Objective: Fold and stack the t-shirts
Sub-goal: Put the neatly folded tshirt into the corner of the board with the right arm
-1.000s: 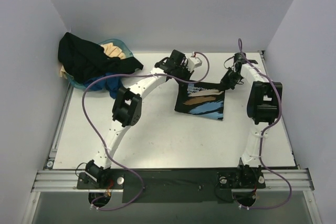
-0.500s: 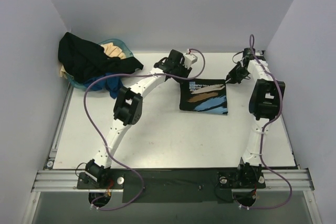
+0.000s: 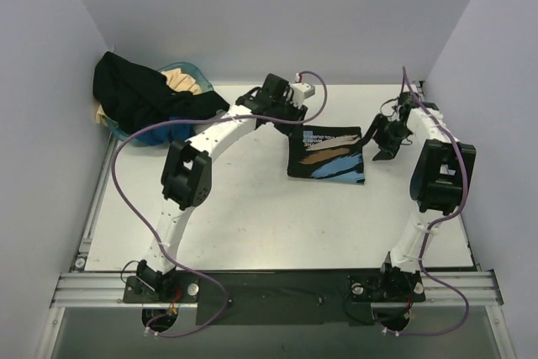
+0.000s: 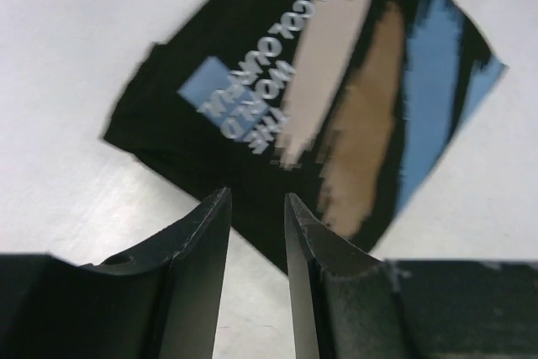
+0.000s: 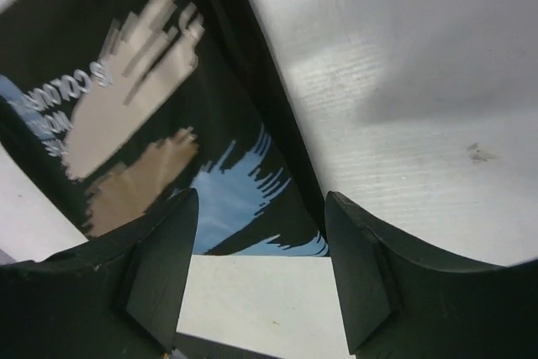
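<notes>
A folded black t-shirt (image 3: 326, 154) with a beige, brown and blue print lies flat in the middle of the table, print up; it also shows in the left wrist view (image 4: 319, 107) and the right wrist view (image 5: 151, 115). My left gripper (image 3: 290, 113) hovers at its back left corner, jaws open a narrow gap (image 4: 256, 208), holding nothing. My right gripper (image 3: 385, 147) stands just right of the shirt, open wide (image 5: 261, 224), empty. More t-shirts, black (image 3: 139, 94), cream (image 3: 181, 81) and blue (image 3: 155, 134), are heaped at the back left.
A teal basket (image 3: 192, 69) holds the heap in the back left corner. White walls close in the table (image 3: 252, 224) on three sides. A metal rail (image 3: 277, 285) with the arm bases runs along the near edge.
Both grippers have let go of the printed shirt and opened. The shirt now lies flat and squared. The right gripper has drawn off to the right, the left one upward.
</notes>
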Robot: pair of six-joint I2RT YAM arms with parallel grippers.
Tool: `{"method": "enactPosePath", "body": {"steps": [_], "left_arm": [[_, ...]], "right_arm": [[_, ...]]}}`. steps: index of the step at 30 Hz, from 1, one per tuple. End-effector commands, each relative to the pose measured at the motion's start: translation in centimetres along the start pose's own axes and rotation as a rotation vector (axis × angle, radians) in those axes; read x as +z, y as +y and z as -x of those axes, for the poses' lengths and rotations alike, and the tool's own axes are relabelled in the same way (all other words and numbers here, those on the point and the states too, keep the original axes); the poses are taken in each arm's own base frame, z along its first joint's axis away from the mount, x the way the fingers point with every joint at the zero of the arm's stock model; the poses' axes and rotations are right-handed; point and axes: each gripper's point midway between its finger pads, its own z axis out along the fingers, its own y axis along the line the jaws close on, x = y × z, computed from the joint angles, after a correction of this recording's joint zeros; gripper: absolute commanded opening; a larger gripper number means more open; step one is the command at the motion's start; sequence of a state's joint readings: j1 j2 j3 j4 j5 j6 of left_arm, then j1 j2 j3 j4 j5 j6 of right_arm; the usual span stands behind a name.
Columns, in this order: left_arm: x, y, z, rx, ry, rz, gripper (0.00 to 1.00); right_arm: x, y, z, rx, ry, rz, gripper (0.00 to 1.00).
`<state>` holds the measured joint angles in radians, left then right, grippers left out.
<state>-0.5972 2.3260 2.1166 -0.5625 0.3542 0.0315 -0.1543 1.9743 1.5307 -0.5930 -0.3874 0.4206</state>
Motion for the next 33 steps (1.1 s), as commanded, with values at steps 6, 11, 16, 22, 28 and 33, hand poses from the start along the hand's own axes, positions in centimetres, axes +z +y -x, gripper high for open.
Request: {"method": "enactPosePath", "body": {"steps": [6,11,16,22,28,33], "left_arm": [[0.8,-2.2,-4.0,-0.112,0.084,-0.008,0.36],[1.7,-2.2,-6.0,-0.111,0.105,0.000,0.36],[2.5,-2.1,-7.2,-0.085,0.133,0.015,0.36],[1.8,-1.4,-5.5,-0.048,0.109,0.042,0.38],[-1.6,-0.9,-0.2,0.023,0.013,0.041,0.50],[-3.8,1.1,0.6,0.031,0.008,0.081,0.50]], "right_arm": [[3.4,0.0,-4.5,-0.011,0.184,0.093,0.55],[5.0,0.0,-5.6,0.013,0.237,0.115,0.48],[5.1,-0.3,-5.4,0.025,0.239,0.120,0.15],[3.9,-0.7,-4.4,-0.028,0.198,0.071,0.03],[3.4,-2.0,-2.9,-0.059,0.192,-0.012,0.00],[2.5,-3.4,-2.1,-0.102,0.173,-0.068,0.34]]}}
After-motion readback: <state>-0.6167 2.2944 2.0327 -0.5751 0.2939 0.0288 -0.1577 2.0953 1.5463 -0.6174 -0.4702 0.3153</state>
